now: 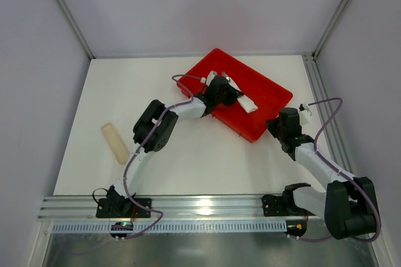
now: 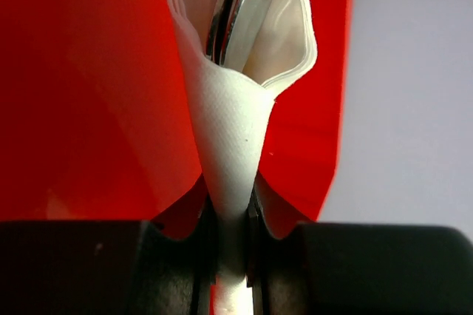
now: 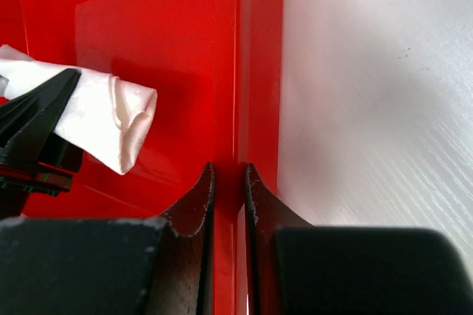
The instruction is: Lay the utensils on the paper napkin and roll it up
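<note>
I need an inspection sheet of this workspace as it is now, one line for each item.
Surface: white table, no spills seen.
Job's things: paper napkin wrapped around a shiny utensil, inside the red tray.
Clutter: tan oblong piece on the table, left of the left arm.
Claws: left claw shut on the napkin; right claw pinching the tray's wall.
Cables: purple cables run along both arms.
Surroundings: pale walls, metal frame posts.

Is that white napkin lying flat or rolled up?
Rolled: the paper napkin forms a tube over the red tray, wrapped around a shiny utensil.
</note>
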